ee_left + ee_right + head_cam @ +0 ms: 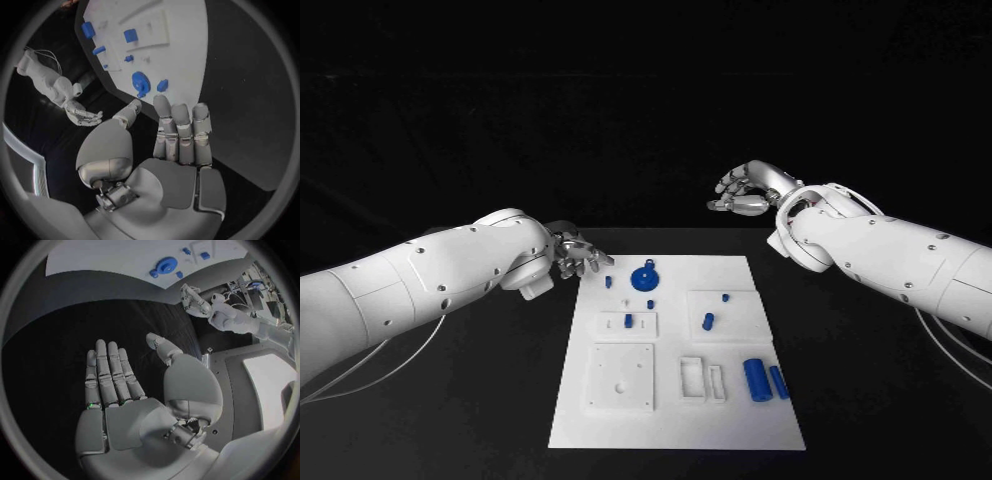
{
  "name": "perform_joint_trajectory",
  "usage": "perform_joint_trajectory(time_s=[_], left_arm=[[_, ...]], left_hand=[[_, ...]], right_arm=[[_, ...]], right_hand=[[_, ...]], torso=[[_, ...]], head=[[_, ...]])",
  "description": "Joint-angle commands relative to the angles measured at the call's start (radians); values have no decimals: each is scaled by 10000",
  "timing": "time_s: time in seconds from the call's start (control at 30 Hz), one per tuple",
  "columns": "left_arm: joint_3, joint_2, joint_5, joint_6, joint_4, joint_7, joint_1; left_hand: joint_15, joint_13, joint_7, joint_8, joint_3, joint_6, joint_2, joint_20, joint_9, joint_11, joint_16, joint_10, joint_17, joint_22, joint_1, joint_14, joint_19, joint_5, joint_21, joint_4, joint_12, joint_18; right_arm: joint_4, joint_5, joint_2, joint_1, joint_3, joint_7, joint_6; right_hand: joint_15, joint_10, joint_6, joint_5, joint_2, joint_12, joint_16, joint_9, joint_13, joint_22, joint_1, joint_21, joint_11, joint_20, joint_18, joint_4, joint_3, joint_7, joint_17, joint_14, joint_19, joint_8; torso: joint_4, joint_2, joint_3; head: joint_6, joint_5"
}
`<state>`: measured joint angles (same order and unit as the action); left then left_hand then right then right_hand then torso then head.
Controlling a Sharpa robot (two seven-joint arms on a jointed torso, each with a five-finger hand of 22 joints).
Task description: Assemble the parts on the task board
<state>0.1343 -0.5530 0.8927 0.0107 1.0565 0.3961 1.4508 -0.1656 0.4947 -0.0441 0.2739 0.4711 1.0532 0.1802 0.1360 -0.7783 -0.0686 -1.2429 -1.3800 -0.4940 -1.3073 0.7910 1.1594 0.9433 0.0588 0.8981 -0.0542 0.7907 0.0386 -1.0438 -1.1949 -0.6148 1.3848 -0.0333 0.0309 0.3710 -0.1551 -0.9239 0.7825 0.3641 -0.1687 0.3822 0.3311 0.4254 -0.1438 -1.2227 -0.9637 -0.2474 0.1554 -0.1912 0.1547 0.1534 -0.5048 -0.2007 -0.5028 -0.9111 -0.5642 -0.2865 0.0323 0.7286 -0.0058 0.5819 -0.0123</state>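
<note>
A white task board (733, 420) lies lengthwise in the middle of a black table (877, 400), its near edge toward the robot. Near the board's near right corner, 2 blue cylinders (757, 380) lie side by side, just beside a pair of raised white slots (701, 380). A white square block (622, 378) sits toward the near left edge. Farther along, a small blue peg (629, 320) stands in a white block by the left edge, and 2 more small blue pieces (708, 321) rest on a raised white square toward the right edge. At the far end a round blue disc with a knob (646, 278) lies on the board, with a small blue piece (607, 282) near it on the far left corner side.

The left hand (577, 255) hovers off the board's far left corner, fingers partly curled, holding nothing. The right hand (750, 190) hangs beyond the far right corner, well apart from the board, fingers extended, palm bare.
</note>
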Motion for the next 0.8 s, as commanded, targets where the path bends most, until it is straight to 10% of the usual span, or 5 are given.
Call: perform_joint_trajectory(time_s=[0.03,0.8], left_arm=[[-9,140,558,407,-235,-179,32],[5,923,1280,1088,-1369,-476,10]], left_hand=[[28,-13,-12,-46,-27,-53,48,1184,20,13,39,50,12,4,-14,-37,-43,-36,-68,25,-37,-64],[152,-98,-132,-210,-159,-278,-97,1087,228,132,137,312,91,-19,177,-255,-207,-35,-215,-18,-123,-105]], right_arm=[[-51,18,-6,-2,-2,14,56],[-64,187,79,-2,-3,61,18]], right_hand=[[3,32,-93,18,-84,-32,-58,-17,12,-16,-1,58,63,-15,3,-8,39,-109,12,76,71,9],[-2,27,-87,17,-81,-30,-67,-22,38,-29,1,70,63,-21,5,-25,38,-107,20,87,81,2]], torso=[[4,3,0],[2,10,1]], head=[[2,39],[110,2]])
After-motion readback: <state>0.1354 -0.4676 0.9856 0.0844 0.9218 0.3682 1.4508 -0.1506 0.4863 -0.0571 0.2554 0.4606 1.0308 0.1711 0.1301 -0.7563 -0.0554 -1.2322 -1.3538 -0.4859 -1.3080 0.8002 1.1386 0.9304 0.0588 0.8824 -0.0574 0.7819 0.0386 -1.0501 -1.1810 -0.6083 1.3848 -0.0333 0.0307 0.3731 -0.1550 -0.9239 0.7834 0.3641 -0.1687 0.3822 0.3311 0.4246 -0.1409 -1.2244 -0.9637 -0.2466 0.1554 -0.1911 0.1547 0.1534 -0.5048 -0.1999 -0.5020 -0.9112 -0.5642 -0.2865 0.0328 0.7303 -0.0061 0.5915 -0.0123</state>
